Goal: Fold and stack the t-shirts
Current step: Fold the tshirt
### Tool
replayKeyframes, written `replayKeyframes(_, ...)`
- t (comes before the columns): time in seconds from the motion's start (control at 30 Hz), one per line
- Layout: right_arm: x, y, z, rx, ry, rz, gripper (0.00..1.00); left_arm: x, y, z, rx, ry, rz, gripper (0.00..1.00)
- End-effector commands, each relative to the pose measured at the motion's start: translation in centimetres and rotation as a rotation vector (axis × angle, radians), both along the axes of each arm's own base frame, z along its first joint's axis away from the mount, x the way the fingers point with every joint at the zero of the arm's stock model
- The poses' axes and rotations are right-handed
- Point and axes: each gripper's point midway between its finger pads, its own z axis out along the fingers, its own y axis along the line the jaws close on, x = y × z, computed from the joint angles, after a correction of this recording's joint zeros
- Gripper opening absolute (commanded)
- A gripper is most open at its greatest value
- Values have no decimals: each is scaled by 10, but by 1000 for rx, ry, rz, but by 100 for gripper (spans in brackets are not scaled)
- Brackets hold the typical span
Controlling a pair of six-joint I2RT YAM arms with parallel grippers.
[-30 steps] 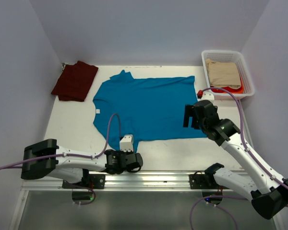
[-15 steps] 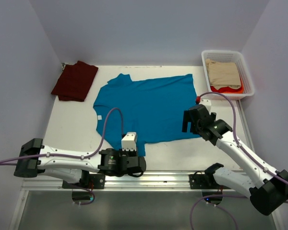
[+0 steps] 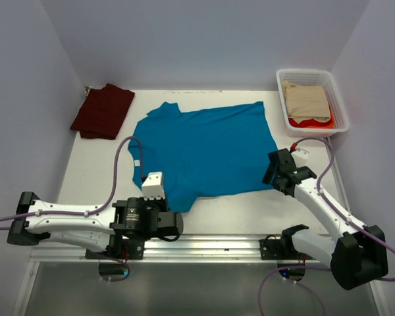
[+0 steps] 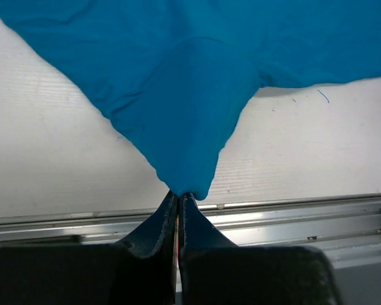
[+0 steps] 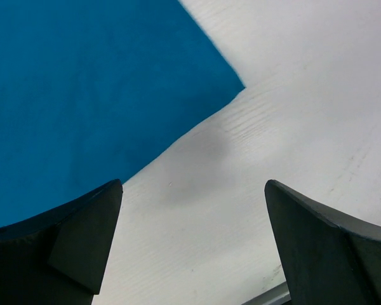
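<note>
The bright teal-blue t-shirt (image 3: 204, 148) lies spread flat across the middle of the table. My left gripper (image 3: 174, 214) is shut on the tip of its near sleeve, close to the front rail. In the left wrist view the fingers (image 4: 180, 198) pinch that cloth point (image 4: 184, 184), and the sleeve (image 4: 178, 108) stretches away from them. My right gripper (image 3: 275, 172) is open and empty, low over bare table beside the shirt's near right corner (image 5: 232, 86). Its fingers (image 5: 82, 235) stand wide apart. The dark maroon t-shirt (image 3: 103, 110) lies folded at the far left corner.
A white basket (image 3: 336, 99) at the far right holds a beige cloth (image 3: 306, 99) and a red-orange item. The metal front rail (image 3: 217, 245) runs just below both grippers. Walls close off the left, back and right.
My left gripper has risen and moved slightly left with the sleeve in it, dragging the shirt a little. My right gripper has moved right and nearer, off the shirt to its corner.
</note>
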Motion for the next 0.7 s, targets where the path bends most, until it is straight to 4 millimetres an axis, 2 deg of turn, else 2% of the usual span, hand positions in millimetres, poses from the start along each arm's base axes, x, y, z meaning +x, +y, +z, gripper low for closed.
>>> replayKeyframes(0.0, 15, -20, -3, 10, -69, -141, 99, 11, 29, 15, 11, -75, 84, 0)
replayKeyframes(0.33, 39, -22, -36, 57, -1, -173, 91, 11, 39, 17, -29, -78, 86, 0)
replayKeyframes(0.53, 42, -30, -32, 50, -26, -205, 84, 13, 41, 23, -56, -89, 86, 0)
replayKeyframes(0.67, 38, -37, -21, 24, -54, -230, 82, 17, 37, 38, -72, -123, 75, 0)
